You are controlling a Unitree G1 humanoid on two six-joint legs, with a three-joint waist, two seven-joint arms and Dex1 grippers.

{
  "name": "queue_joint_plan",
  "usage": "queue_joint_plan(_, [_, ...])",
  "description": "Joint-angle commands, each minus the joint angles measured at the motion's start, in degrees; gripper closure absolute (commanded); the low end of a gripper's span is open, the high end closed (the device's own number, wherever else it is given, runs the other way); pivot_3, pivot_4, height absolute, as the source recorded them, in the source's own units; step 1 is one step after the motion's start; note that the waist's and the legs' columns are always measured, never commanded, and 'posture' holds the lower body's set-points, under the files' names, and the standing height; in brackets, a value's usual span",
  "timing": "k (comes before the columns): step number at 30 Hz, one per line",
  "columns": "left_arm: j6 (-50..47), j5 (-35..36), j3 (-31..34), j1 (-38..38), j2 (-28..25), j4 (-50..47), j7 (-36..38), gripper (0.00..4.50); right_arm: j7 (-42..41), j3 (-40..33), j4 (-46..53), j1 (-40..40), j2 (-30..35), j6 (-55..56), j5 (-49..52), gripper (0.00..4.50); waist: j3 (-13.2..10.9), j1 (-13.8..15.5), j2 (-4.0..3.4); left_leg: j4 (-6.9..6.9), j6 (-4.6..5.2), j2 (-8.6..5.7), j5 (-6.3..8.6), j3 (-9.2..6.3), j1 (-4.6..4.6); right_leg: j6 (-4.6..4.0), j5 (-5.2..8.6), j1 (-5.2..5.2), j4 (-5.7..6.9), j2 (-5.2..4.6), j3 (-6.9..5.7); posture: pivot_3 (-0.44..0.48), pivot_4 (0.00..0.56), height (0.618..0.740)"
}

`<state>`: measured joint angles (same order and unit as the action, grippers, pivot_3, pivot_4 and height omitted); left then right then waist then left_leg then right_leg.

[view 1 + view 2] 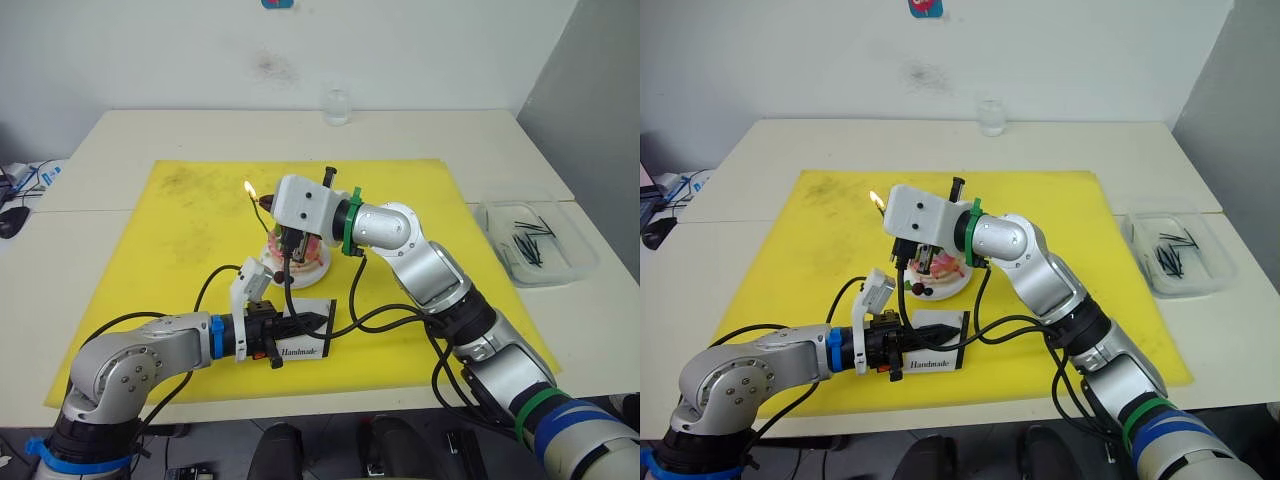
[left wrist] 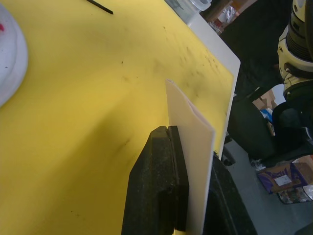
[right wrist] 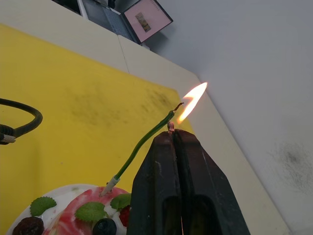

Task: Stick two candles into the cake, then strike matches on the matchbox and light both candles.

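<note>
The pink cake (image 1: pixel 300 257) sits on its small white plate in the middle of the yellow mat (image 1: pixel 180 220). A green candle (image 3: pixel 143 145) stands tilted in it. My right gripper (image 3: pixel 172 132) hovers above the cake, shut on a match (image 3: pixel 170 127) whose stub pokes out at the fingertips. A flame (image 3: pixel 192 100) burns where the match meets the candle's tip. Just in front of the cake, my left gripper (image 1: pixel 316 322) is shut on the white matchbox (image 1: pixel 305 346), holding it on edge over the mat.
A clear tray (image 1: pixel 535 240) with several dark matches stands off the mat at the right. One loose match (image 2: pixel 100 6) lies on the mat. A glass (image 1: pixel 337 105) stands at the table's far edge. Cables trail between the arms.
</note>
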<state>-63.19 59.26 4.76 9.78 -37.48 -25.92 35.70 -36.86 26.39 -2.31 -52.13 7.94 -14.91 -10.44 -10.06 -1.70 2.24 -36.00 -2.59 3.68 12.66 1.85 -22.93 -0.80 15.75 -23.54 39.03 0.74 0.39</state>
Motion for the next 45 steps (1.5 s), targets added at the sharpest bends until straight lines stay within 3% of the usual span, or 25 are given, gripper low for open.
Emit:
queue_joint_plan(1, [0.8, 0.2, 0.3, 0.6, -0.1, -0.7, 0.7, 4.5, 1.8, -3.1, 2.8, -1.3, 0.2, 1.3, -0.1, 4.47, 0.0, 0.0, 0.0, 0.0, 0.0, 0.0, 0.0, 0.0, 0.0, 0.0, 0.0, 0.0, 0.0, 0.0, 0.0, 0.0, 0.15, 0.74])
queue_joint_plan(8, [0.8, 0.2, -0.1, 1.0, 0.3, -0.5, 0.7, 4.5, 4.6, -10.0, 4.4, -4.3, 2.6, 0.8, 0.9, 4.47, 0.0, 0.0, -0.01, 0.0, 0.0, 0.0, 0.0, 0.0, -0.02, 0.0, 0.0, -0.01, 0.0, -0.01, 0.0, 0.0, 0.15, 0.74])
queue_joint_plan(15, [0.8, 0.3, -0.9, 1.7, 1.3, -0.3, 0.6, 4.5, 6.4, -23.3, 8.9, -1.1, 13.9, -4.7, 2.5, 4.47, 0.0, 0.3, -0.01, 0.01, 0.0, -0.02, 0.0, 0.04, -0.05, 0.01, 0.0, -0.01, -0.05, -0.11, 0.04, 0.0, 0.15, 0.74])
queue_joint_plan(21, [1.2, 0.3, -1.4, 1.3, 3.0, -0.4, 0.0, 4.5, 7.2, -38.9, 11.7, 8.9, 25.8, -17.3, 6.1, 4.47, 0.0, 0.6, -0.03, 0.03, 0.01, -0.08, 0.0, 0.09, -0.08, 0.04, 0.03, 0.0, -0.1, -0.24, 0.07, 0.0, 0.15, 0.74])
queue_joint_plan(29, [1.2, 0.0, -2.3, 0.9, 4.6, -0.8, -0.5, 4.5, 13.5, -49.5, 5.8, 16.8, 25.9, -29.4, 10.7, 4.47, 0.0, -0.5, -0.07, 0.04, 0.02, -0.09, 0.01, 0.14, 0.1, 0.03, 0.02, -0.02, 0.01, 0.08, 0.26, 0.0, 0.15, 0.74])
queue_joint_plan(38, [1.4, 0.3, -1.6, -0.7, 4.9, -1.9, -1.5, 4.5, 17.0, -49.9, -1.4, 18.9, 25.5, -32.7, 14.1, 4.47, -0.1, -0.2, -0.12, 0.04, 0.02, -0.13, 0.01, 0.19, 0.01, 0.03, 0.01, -0.03, -0.09, 0.11, 0.32, 0.0, 0.15, 0.74])
queue_joint_plan(41, [1.5, 0.5, -1.4, -1.2, 5.0, -2.4, -2.0, 4.5, 19.8, -50.4, -2.2, 19.3, 25.3, -31.0, 14.4, 3.86, -0.1, -0.1, -0.13, 0.04, 0.02, -0.13, 0.01, 0.2, -0.01, 0.04, 0.02, -0.03, -0.11, 0.11, 0.32, 0.0, 0.15, 0.74])
queue_joint_plan(45, [1.6, 0.7, -1.2, -1.7, 4.9, -2.7, -2.3, 4.5, 21.3, -50.2, -0.8, 18.7, 25.3, -29.9, 15.4, 2.45, -0.1, -0.1, -0.16, 0.03, 0.02, -0.14, 0.01, 0.2, 0.01, 0.04, 0.02, -0.04, -0.07, 0.1, 0.33, 0.0, 0.15, 0.74])
